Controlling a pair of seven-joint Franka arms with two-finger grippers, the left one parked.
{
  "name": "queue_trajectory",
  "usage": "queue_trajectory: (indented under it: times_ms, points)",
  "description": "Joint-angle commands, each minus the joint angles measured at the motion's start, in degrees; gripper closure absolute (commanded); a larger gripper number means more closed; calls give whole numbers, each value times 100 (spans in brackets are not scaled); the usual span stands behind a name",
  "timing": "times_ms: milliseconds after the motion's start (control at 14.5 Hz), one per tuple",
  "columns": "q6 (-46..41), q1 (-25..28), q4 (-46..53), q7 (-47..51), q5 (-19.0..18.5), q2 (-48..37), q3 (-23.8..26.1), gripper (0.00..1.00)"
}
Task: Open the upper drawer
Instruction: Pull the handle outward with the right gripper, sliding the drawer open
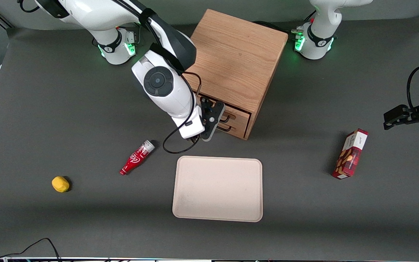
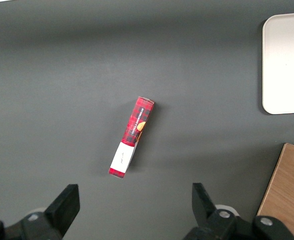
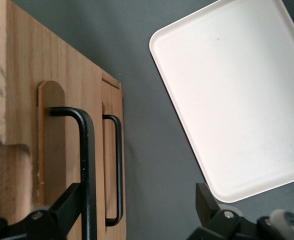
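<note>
Oak upper drawer shut; end effector spread wide at its handle; tray bare.

Even, soft overhead light; the table is dim grey, the pale tray glares nearly white, faint blurred shadows hug each thing, and the claw looks soft up close
</note>
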Motion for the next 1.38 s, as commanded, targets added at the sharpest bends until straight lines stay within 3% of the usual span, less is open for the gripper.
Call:
queue_trajectory:
  times_ms: [0,345,621,966,1310]
  points:
    - [128,-50,41,-199,-237,108,-15,0]
    - [128,-191,190,-532,-334,169,-138,0]
    - [154,-252,366,-550,-352,179,-524,0]
    - [697,-270,525,-629,-396,293,-981,0]
    - [1128,-709,683,-875,-396,459,-1149,0]
